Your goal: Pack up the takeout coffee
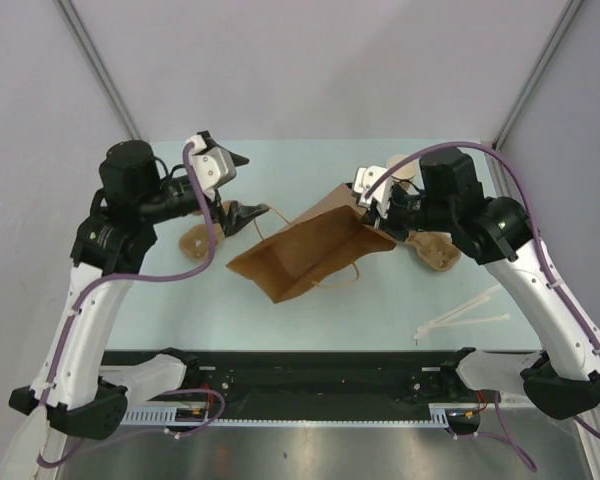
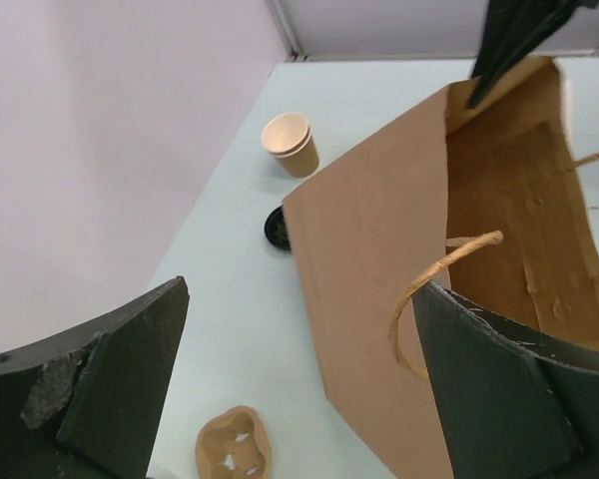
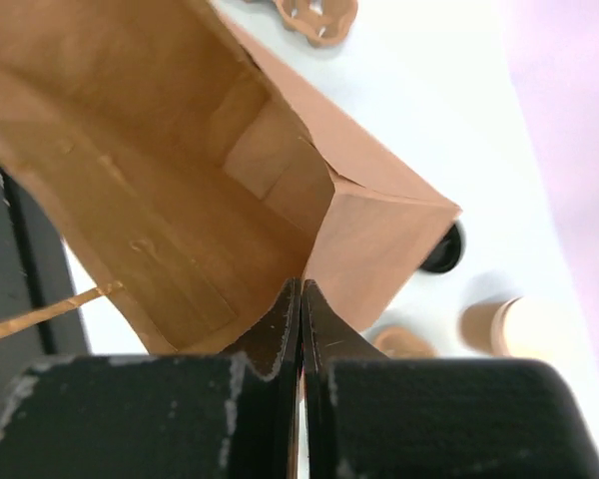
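arm bases (image 1: 75, 405) sit along the bottom edge of the overhead view. at mid-frame a brown paper bag (image 1: 310, 255) lies open on the table. right pincer (image 1: 378, 215) is pressed together, pinching the bag's upper right rim. left pincer (image 1: 242, 187) is spread wide beside the bag. farthest back, the paper cup (image 2: 290, 143) stands upright outside the bag, upper left in the left wrist view, past a black lid (image 2: 277, 228).

Robotics lab cell — grey partition walls (image 1: 310, 60), metal posts (image 1: 98, 68), pale table (image 1: 280, 325), left arm (image 1: 85, 310) and right arm (image 1: 545, 300) bolted to a black rail (image 1: 320, 365).
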Controlling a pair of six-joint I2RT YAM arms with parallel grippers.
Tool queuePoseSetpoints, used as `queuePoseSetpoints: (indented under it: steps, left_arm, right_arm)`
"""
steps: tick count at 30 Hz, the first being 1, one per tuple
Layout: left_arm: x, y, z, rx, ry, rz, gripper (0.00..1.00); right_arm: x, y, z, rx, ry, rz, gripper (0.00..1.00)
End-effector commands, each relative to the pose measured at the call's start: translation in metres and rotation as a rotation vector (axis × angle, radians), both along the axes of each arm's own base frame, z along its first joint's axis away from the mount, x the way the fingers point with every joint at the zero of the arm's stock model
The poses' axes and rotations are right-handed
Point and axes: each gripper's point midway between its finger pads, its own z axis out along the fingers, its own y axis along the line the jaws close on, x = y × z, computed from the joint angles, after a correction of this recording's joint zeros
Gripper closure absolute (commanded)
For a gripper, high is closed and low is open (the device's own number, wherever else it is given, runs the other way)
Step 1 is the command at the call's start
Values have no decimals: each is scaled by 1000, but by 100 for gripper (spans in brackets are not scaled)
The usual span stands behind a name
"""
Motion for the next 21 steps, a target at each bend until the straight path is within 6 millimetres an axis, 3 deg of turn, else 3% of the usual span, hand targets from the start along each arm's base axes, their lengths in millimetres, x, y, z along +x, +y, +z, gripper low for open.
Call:
queuePoseSetpoints:
  steps: [1,6,11,16,21]
  left_arm:
    - [-34,-7,-16,-34,124,-102,1]
    - [-53,-10,-19,-100,219,-131,0]
    - [-58,-12,-10,-171,265,-117,1]
    - [-58,-10,-1,-225,271,-85,1]
    - [-61,-11,27,-307,244,-86,1]
  right_arm:
    - [-6,-1,45,14,-241,165,100]
    - [-5,3,53,-8,-328,270,100]
    - [-5,14,59,-25,-355,360,100]
    - [-16,32,41,-86,-337,450,100]
    - [-22,38,31,-140,-327,495,100]
